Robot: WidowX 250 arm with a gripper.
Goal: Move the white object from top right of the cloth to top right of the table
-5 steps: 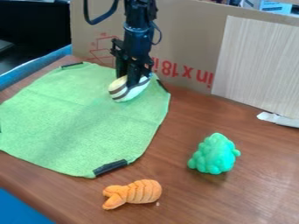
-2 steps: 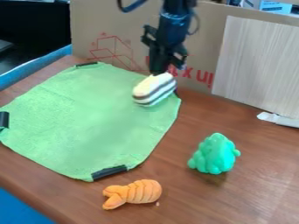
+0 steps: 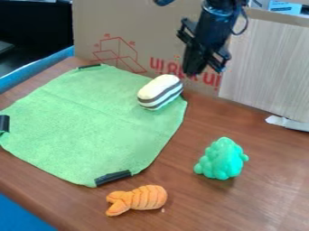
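The gripper (image 3: 206,70) hangs in front of the cardboard at the upper right of centre, open, with nothing between its fingers. Below it and to its left, apart from it, the white object with dark stripes (image 3: 159,92) lies on the green cloth (image 3: 91,122), at the cloth's top right edge. The brown table (image 3: 265,162) extends to the right of the cloth.
A green bumpy toy (image 3: 221,159) stands on the table at the right. An orange toy (image 3: 138,199) lies near the front, below the cloth. Cardboard (image 3: 136,27) and a pale wood-grain panel (image 3: 271,67) wall off the back.
The gripper has moved right and up, off the white object. The object and the cloth's right part shifted a little to the right between the first and second frames; the object is now let go.
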